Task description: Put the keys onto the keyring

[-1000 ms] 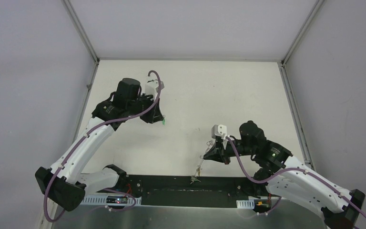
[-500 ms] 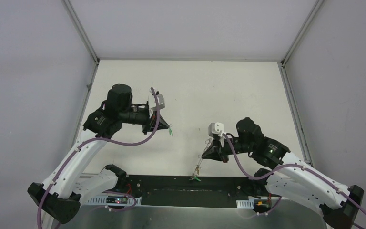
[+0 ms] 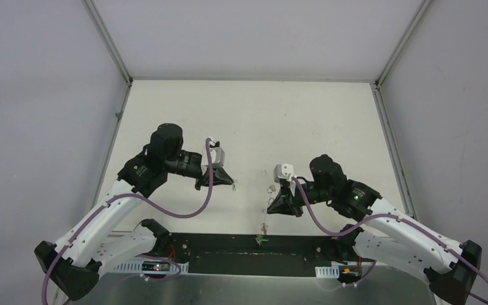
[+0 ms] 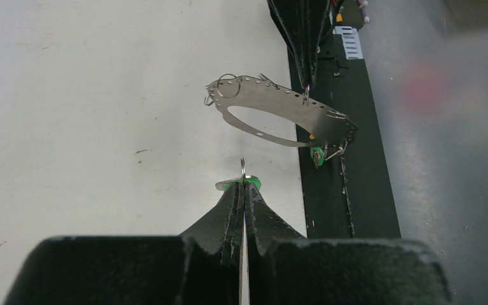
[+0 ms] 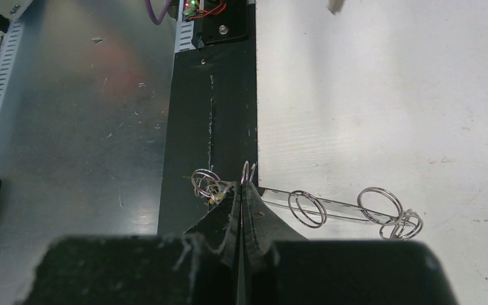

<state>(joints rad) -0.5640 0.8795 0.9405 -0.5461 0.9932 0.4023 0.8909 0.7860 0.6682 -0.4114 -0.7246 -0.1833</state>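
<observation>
My left gripper (image 4: 244,184) is shut on a tiny key (image 4: 250,183) with a bright green head; a small wire ring stands up from its tips. A short way ahead hangs the keyring (image 4: 273,101), a thin grey metal loop with small holes and split rings. My right gripper (image 5: 244,185) is shut on the keyring's (image 5: 340,208) edge. Another green key (image 4: 318,155) and a yellow bit dangle from the loop's low end. In the top view the left gripper (image 3: 231,182) sits left of the right gripper (image 3: 271,208), a gap between them.
The black base strip (image 3: 229,244) and metal front plate (image 3: 260,289) run along the near edge under the hanging keyring (image 3: 265,222). The white table (image 3: 260,121) lies behind, walled by frame rails on both sides.
The left arm has swung down and to the right, carrying the green key toward the keyring. The right gripper has shifted slightly left with the keyring.
</observation>
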